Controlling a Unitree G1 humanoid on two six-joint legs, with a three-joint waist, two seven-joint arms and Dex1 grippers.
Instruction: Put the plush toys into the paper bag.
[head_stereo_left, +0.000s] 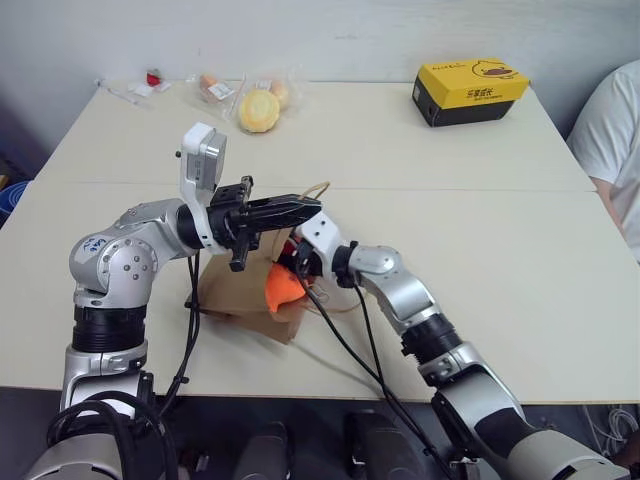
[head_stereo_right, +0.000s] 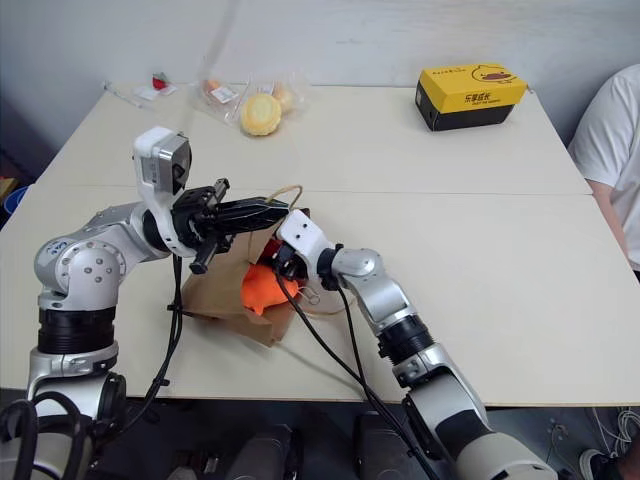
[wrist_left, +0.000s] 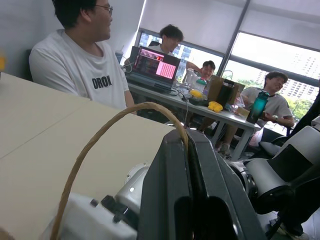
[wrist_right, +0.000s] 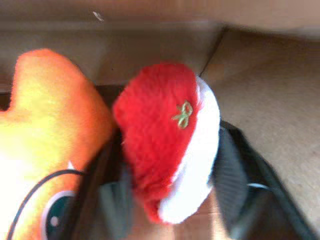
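The left hand (head_stereo_left: 300, 210) is clamped on 1 handle (wrist_left: 95, 145) to hold the paper bag (head_stereo_left: 235, 290) open on the worktop (head_stereo_left: 480, 240). Inside its mouth, the right hand (wrist_right: 165, 200), fingers loosely apart, flanks the red-and-white toy (wrist_right: 165, 135) beside the orange fish (wrist_right: 50, 130).

An office: people (wrist_left: 80, 65) at desks with a laptop (wrist_left: 152, 67), big windows (wrist_left: 280, 60).

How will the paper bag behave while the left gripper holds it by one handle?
Likely floppy: the paper bag lies slumped on the table, its mouth gaping unevenly around the orange fish. The cord handle bows in a loose arc above the shut left gripper, so lifting probably tilts the bag. It looks light and may slide if pushed.
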